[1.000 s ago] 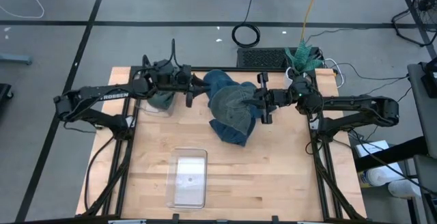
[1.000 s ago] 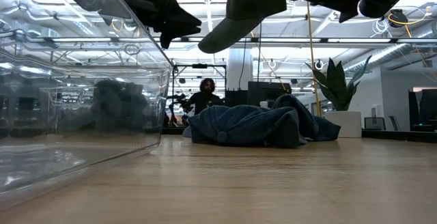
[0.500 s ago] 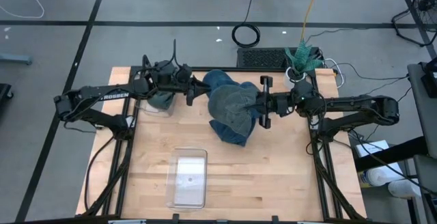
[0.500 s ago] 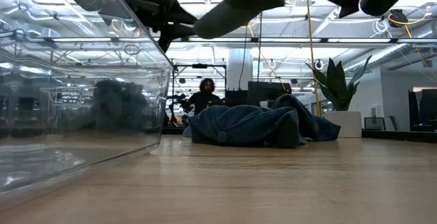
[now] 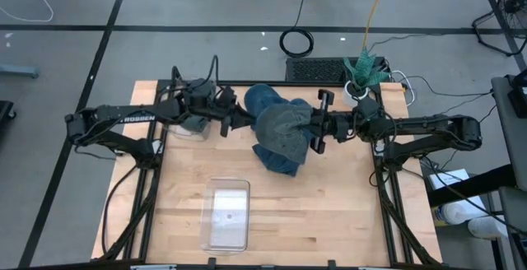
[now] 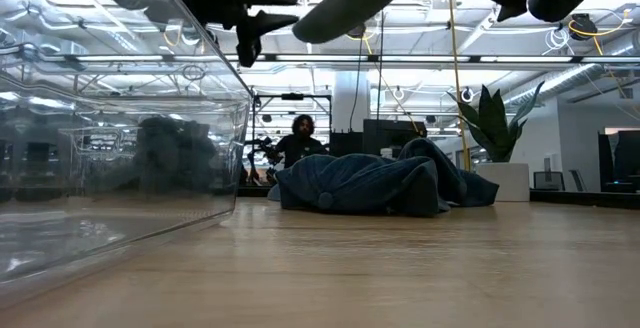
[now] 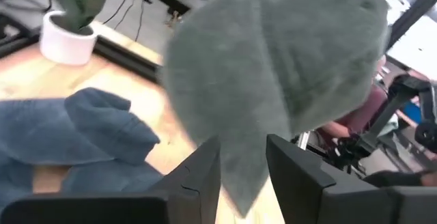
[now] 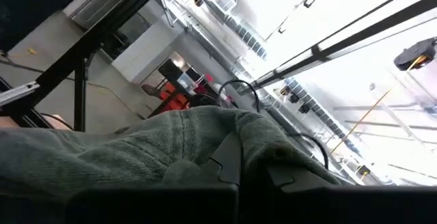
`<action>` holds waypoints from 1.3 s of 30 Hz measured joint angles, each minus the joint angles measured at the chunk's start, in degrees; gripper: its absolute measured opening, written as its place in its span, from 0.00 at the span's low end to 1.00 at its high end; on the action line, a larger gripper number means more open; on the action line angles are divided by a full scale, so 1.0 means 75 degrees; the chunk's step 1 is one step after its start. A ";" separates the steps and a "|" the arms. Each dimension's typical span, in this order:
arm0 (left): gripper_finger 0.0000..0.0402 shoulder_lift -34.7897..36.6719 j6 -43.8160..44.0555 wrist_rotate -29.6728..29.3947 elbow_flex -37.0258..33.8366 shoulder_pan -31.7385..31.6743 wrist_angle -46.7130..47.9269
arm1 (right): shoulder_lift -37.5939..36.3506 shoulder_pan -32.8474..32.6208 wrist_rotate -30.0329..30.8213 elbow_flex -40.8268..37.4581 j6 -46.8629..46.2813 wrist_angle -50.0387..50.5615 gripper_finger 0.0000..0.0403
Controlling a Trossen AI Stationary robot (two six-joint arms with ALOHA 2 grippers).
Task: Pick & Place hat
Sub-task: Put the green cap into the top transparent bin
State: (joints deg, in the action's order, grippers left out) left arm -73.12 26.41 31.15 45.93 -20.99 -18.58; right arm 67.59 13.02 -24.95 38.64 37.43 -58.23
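**Hat held up in the air between two arms**

While the right end effector (image 5: 320,121) pinches the grey hat (image 5: 282,130) and holds it up over the desk (image 5: 346,212), the left end effector (image 5: 236,120) reaches toward the hat from the other side. In the right wrist view the two dark fingers (image 8: 229,159) are pressed together on a fold of the grey cloth. In the left wrist view the left fingers (image 7: 201,176) stand a little apart, and the hat hangs right in front of them with its edge near the gap. I cannot tell if they touch it.

The hat is up in the air, above the blue cloth pile (image 5: 272,159) at the back of the desk. In the low view its brim (image 6: 330,18) shows at the top, well off the wood.

The clear box (image 5: 226,215) sits at the front of the desk, well apart from the hat. I think that is where the hat should go, but I am only guessing.

What could go wrong? The right arm holds just a small fold, so the soft hat could slip and land on the blue pile. If the left arm shuts on air, or grabs only the floppy edge, the pass would fail. If both pull at once, the hat could stretch or twist.
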 joint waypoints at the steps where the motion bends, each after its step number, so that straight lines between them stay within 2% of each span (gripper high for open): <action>1: 0.34 0.0000 -0.0086 -0.0098 0.0000 0.0083 -0.0045 | 0.0000 -0.0003 0.0095 0.0010 0.0036 0.0036 0.00; 4: 0.43 0.0000 -0.0160 -0.0382 0.0000 0.0298 -0.0218 | 0.0003 0.0000 0.0328 0.0084 0.0166 0.0050 0.00; 9: 0.61 0.0001 -0.0025 -0.0606 0.0000 0.0374 -0.0114 | 0.0003 -0.0004 0.0283 0.0286 0.0186 0.0130 0.00; 14: 0.69 0.0003 -0.0052 -0.1051 0.0000 0.0367 0.0065 | 0.0003 -0.0052 0.0092 0.0543 0.0227 0.0210 0.00; 21: 0.68 0.0009 -0.0026 -0.1106 0.0000 0.0376 0.0061 | 0.0003 -0.0052 0.0113 0.0924 0.0357 0.0611 0.00; 27: 0.66 -0.0083 0.0240 -0.1107 0.0000 0.0708 0.0048 | 0.0118 -0.0052 0.0113 0.1074 0.0521 0.0716 0.00; 35: 0.66 -0.0566 0.0312 -0.1328 0.0003 0.1125 -0.1360 | 0.0726 -0.0052 0.0139 0.1350 0.0656 0.0622 0.00; 39: 0.63 -0.0614 0.0324 -0.1394 -0.0006 0.1114 -0.1339 | 0.0849 -0.0052 0.0498 0.1363 0.0732 0.0660 0.00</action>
State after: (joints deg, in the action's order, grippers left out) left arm -77.73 28.85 20.69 45.89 -12.64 -28.62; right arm 73.96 12.62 -21.22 48.86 42.93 -53.28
